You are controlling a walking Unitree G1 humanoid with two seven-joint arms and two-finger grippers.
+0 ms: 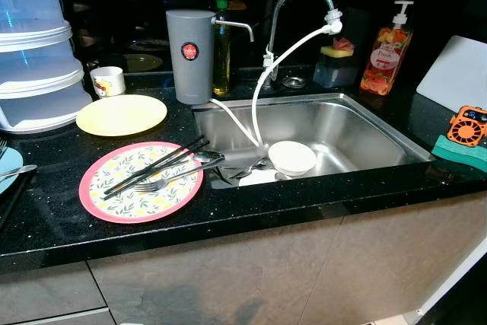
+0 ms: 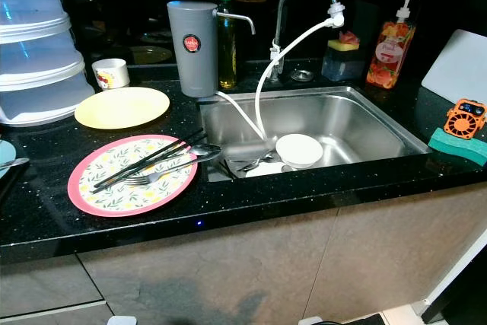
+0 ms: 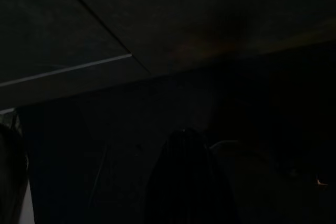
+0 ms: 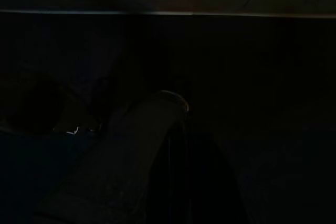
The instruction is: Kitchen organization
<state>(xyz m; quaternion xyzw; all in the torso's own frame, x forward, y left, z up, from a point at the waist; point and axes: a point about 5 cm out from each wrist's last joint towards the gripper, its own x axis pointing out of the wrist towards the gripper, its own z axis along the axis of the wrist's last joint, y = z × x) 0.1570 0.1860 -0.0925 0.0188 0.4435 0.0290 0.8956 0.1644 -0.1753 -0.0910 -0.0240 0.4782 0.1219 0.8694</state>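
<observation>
A pink-rimmed floral plate [image 1: 141,182] lies on the black counter left of the sink [image 1: 358,123]. Black chopsticks [image 1: 156,165], a fork [image 1: 163,180] and a spoon [image 1: 205,157] rest across it. Behind it lies a plain yellow plate [image 1: 122,114], with a small white cup [image 1: 107,81] further back. A white bowl [image 1: 292,157] sits in the sink beside some cutlery. Both arms hang idle in the shade. Only a dim outline of my left gripper [image 3: 185,145] and of my right gripper [image 4: 170,98] can be made out in the wrist views.
A grey filter jug [image 1: 190,55], an oil bottle [image 1: 221,51], the tap [image 1: 293,5] with a white hose, a sponge holder [image 1: 336,62] and a soap dispenser [image 1: 386,55] line the back. Stacked clear covers [image 1: 34,51] stand far left. At the right are a white board [image 1: 456,74] and an orange gadget [image 1: 466,125].
</observation>
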